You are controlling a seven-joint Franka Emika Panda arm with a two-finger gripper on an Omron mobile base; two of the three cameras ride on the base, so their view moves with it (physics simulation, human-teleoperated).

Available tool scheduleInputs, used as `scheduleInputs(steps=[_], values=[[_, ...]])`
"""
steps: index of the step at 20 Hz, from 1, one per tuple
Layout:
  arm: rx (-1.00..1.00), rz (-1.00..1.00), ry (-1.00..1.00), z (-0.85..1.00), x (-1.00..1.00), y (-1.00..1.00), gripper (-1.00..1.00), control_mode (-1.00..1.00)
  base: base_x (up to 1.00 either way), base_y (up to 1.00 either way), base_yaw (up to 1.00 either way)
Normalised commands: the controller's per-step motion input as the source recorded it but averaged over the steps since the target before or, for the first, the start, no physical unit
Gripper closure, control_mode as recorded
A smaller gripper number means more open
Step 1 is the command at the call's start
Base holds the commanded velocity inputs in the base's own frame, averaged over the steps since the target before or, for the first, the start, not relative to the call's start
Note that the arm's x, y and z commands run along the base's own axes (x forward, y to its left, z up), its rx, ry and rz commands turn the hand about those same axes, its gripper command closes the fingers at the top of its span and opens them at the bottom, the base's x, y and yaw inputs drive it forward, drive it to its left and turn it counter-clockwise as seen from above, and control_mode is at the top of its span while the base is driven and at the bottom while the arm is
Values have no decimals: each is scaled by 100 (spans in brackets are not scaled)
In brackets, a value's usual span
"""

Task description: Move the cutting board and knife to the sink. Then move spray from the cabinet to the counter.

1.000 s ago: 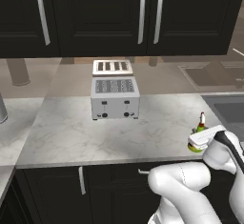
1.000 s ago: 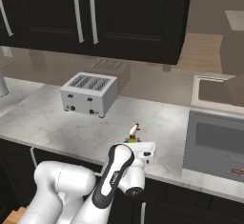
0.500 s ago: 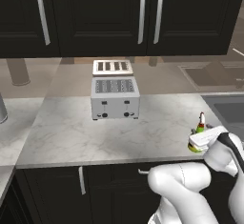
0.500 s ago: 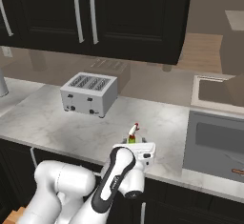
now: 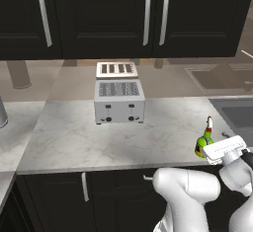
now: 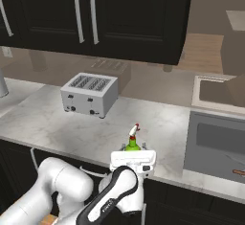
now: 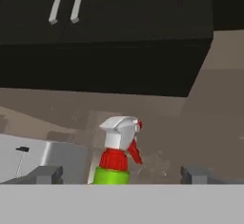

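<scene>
The green spray (image 6: pixel 133 142) with its white-and-red nozzle (image 7: pixel 120 131) stands upright on the marble counter (image 6: pixel 72 128), close to the front edge. My gripper (image 7: pixel 119 174) is open, level with the bottle's neck, and one dark fingertip (image 7: pixel 45 174) stands well clear on each side. From the left, the spray (image 5: pixel 203 143) is just ahead of my white hand (image 5: pixel 225 149). A reddish-brown sliver, seemingly the cutting board (image 6: pixel 238 172), lies in the grey sink (image 6: pixel 191 142). The knife is out of view. The black cabinet (image 5: pixel 148 16) with long silver handles hangs above.
A silver toaster (image 5: pixel 119 100) sits at the back of the counter, well left of the spray. The sink's edge (image 5: pixel 232 108) lies to the right of the bottle. Dark lower cupboards (image 5: pixel 59 196) run under the worktop.
My jaws have spread apart and let go of the spray, which stays upright on the counter. The hand has drawn back from it.
</scene>
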Motion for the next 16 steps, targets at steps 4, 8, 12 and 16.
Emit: scheduleInputs(steps=[4, 8, 12, 16], values=[[0, 0, -21, 56, -56, 0, -100, -100, 0, 0, 0], [3, 0, -23, 86, -83, 0, -100, -100, 0, 0, 0], [10, 0, -17, 100, -95, 0, -100, -100, 0, 0, 0], [8, 0, -19, 100, -97, 5, -100, -100, 0, 0, 0]])
